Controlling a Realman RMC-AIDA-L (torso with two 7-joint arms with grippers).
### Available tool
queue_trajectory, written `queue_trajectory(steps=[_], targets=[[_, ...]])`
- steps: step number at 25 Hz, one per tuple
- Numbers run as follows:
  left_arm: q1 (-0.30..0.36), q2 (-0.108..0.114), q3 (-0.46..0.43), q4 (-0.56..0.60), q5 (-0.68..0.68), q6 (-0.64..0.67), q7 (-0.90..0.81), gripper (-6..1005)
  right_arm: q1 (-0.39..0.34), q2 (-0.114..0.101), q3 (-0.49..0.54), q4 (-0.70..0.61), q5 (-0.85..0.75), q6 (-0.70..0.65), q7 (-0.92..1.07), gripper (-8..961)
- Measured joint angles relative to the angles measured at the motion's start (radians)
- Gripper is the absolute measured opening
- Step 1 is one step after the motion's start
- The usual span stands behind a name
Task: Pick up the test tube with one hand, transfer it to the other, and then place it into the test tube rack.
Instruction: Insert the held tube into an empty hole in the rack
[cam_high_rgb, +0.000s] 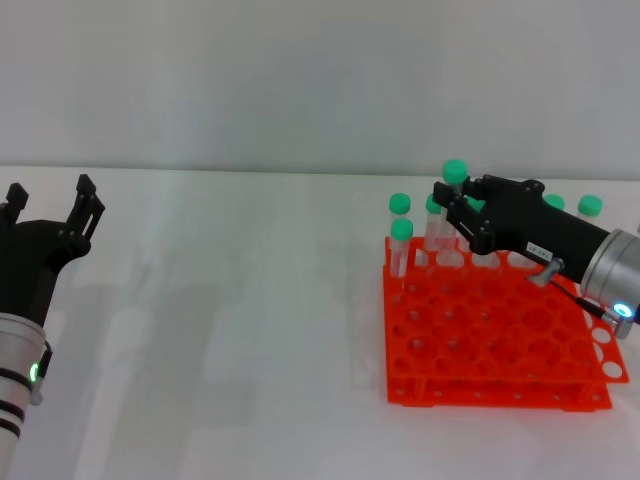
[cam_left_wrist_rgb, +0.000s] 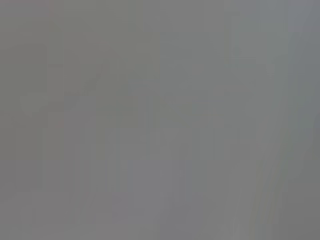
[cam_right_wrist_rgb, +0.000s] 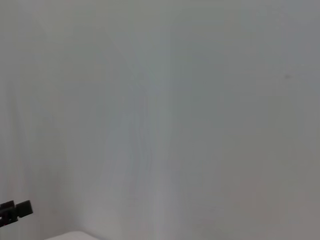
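1. White tabletop (cam_high_rgb: 250, 330) runs under both arms and meets a pale wall behind; both wrist views show only blank pale surface, apart from a small dark piece at one edge of the right wrist view.
2. We see the right gripper (cam_high_rgb: 457, 203) reaching across the far side of the test tube rack (cam_high_rgb: 480, 340), its black fingers (cam_high_rgb: 470, 222) closed around the test tube (cam_high_rgb: 455, 175), pinching it just under the green cap, which sticks up above the fingertips.
3. We read the held tube as upright, above the rack's far row; we cannot tell whether its lower end has entered a hole, since the fingers hide it.
4. Just beside those fingers, toward the left arm, three more green-capped tubes (cam_high_rgb: 401, 240) stand in the rack's far corner holes; further capped tubes (cam_high_rgb: 590, 206) stand behind the gripper's body.
5. Below the jaws, the orange-red rack spreads toward us with its near holes unfilled.
6. Well apart from all this, the left gripper (cam_high_rgb: 45, 215) hangs over bare table with its fingers spread and nothing between them.
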Motion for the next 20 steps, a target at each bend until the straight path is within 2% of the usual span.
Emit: queue_trajectory(steps=[9, 15, 20], targets=[[-0.015, 0.0, -0.001, 0.002, -0.001, -0.006, -0.004, 846, 0.005, 0.0, -0.207, -0.003, 0.24, 0.04, -0.091, 233], [-0.017, 0.0, -0.001, 0.0, -0.001, -0.006, -0.005, 843, 0.002, 0.0, -0.234, -0.001, 0.272, 0.064, -0.094, 236], [-0.017, 0.0, -0.001, 0.0, -0.001, -0.006, -0.005, 841, 0.001, 0.0, -0.337, -0.001, 0.4, 0.095, -0.144, 239]])
